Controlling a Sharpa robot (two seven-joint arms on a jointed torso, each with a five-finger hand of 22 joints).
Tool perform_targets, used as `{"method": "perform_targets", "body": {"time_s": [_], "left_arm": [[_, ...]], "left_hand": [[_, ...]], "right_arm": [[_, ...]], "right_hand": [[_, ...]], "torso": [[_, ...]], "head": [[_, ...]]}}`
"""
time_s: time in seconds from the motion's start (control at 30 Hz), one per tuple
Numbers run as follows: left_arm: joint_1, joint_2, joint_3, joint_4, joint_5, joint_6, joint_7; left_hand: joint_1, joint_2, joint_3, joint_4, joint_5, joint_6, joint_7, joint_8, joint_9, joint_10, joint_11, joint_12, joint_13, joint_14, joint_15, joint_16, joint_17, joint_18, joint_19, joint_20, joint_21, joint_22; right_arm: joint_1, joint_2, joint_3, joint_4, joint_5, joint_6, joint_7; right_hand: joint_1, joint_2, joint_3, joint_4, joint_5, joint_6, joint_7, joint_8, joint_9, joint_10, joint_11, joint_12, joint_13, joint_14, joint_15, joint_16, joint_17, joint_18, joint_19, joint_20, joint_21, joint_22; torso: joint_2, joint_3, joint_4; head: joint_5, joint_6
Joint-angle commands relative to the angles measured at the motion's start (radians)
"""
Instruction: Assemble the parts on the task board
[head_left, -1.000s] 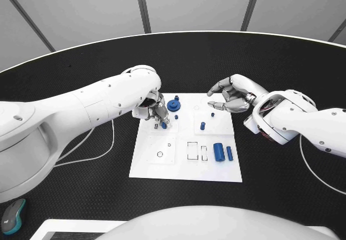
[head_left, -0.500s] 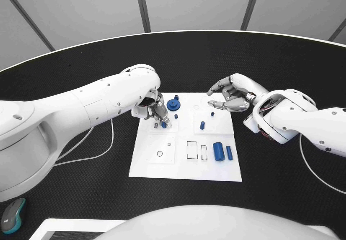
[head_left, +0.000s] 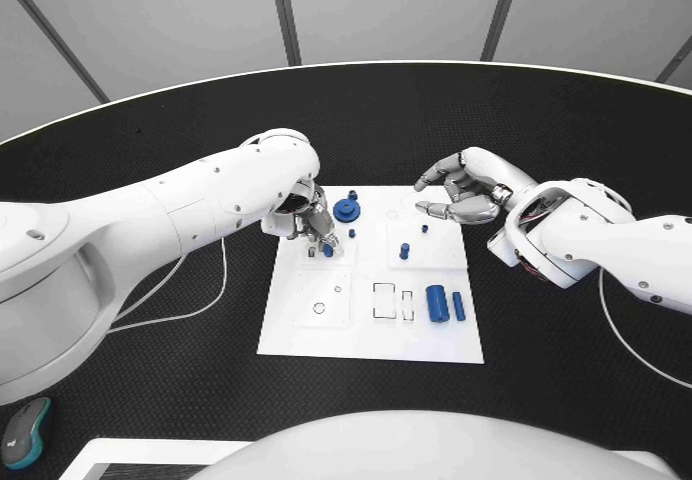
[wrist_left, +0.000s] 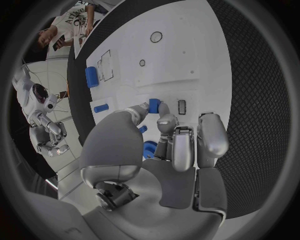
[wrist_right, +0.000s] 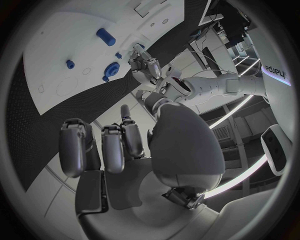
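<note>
The white task board (head_left: 310, 335) lies in the middle of the black table. My left hand (head_left: 307, 220) hangs over the board's left half and pinches a small blue part (head_left: 327, 250) between thumb and finger; the left wrist view shows that part (wrist_left: 154, 105) low over the board (wrist_left: 187, 55). A blue gear-like piece (head_left: 348, 209) stands just beside this hand. My right hand (head_left: 464, 190) hovers above the board's far right corner, fingers apart and holding nothing. Two blue cylinders (head_left: 437, 300) lie side by side on the right half, and a short blue peg (head_left: 405, 250) stands mid-board.
Outlined recesses (head_left: 385, 301) mark the board's near half. A white cable (head_left: 202, 300) loops on the table left of the board. A teal object (head_left: 26, 432) lies at the near left edge. In the right wrist view the board (wrist_right: 56, 60) carries a blue cylinder (wrist_right: 105, 36).
</note>
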Motion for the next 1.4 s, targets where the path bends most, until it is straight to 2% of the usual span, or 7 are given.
{"method": "perform_targets", "body": {"time_s": [0.03,0.83,1.17,1.4], "left_arm": [[0.0,0.0,0.0,-0.002,0.0,0.0,-0.018],[0.0,-0.002,0.0,-0.011,0.0,0.004,-0.019],[0.0,-0.003,0.0,-0.012,0.0,0.002,-0.02],[0.0,-0.005,0.0,-0.01,0.0,0.005,-0.02]], "left_hand": [[-0.007,-0.001,-0.008,0.002,0.006,-0.005,0.002,-0.003,-0.001,-0.003,0.004,-0.005,-0.001,0.101,0.006,0.001,0.248,-0.011,-0.004,0.0,-0.004,0.0],[-0.019,-0.01,-0.065,0.019,0.006,-0.005,0.005,-0.006,0.001,-0.006,0.007,-0.002,-0.003,0.101,0.009,0.001,0.247,-0.011,-0.004,0.003,-0.005,0.0],[-0.046,-0.007,-0.106,0.021,0.006,-0.005,0.007,-0.009,0.001,-0.009,0.009,-0.002,-0.006,0.101,0.01,0.001,0.246,-0.01,-0.005,0.004,-0.006,-0.001],[-0.069,-0.016,-0.147,0.022,0.005,-0.005,0.006,-0.011,0.002,-0.011,0.008,-0.001,-0.008,0.101,0.011,0.0,0.245,-0.011,-0.004,0.004,-0.006,0.0]], "right_arm": [[0.0,0.0,0.0,0.0,0.0,0.0,0.0],[0.0,0.001,0.0,-0.002,0.0,-0.001,0.001],[0.0,0.001,0.0,-0.003,0.0,0.0,0.0],[0.0,0.001,0.0,-0.004,0.0,0.0,0.0]], "right_hand": [[0.001,-0.009,0.005,0.002,0.007,0.002,0.001,0.005,-0.001,-0.005,-0.003,-0.002,0.081,0.079,-0.008,-0.003,0.156,0.01,0.04,-0.007,-0.005,0.127],[-0.002,-0.011,0.004,0.004,0.006,0.001,0.002,0.004,-0.002,-0.006,-0.002,-0.004,0.08,0.078,-0.008,-0.004,0.153,0.011,0.039,-0.007,-0.006,0.125],[-0.004,-0.012,0.003,0.005,0.006,0.0,0.002,0.004,-0.002,-0.007,-0.002,-0.005,0.079,0.078,-0.008,-0.004,0.153,0.011,0.039,-0.007,-0.007,0.125],[-0.004,-0.012,0.003,0.005,0.006,0.0,0.002,0.004,-0.002,-0.007,-0.002,-0.005,0.079,0.078,-0.008,-0.004,0.153,0.011,0.039,-0.007,-0.007,0.125]], "torso": [[0.0,0.0005,-0.0003],[0.001,-0.0005,0.0],[0.0,-0.0001,0.0004],[0.0,-0.0003,0.0008]], "head": [[0.0,0.0],[0.0,0.0],[0.0,0.0],[-0.001,0.0]]}}
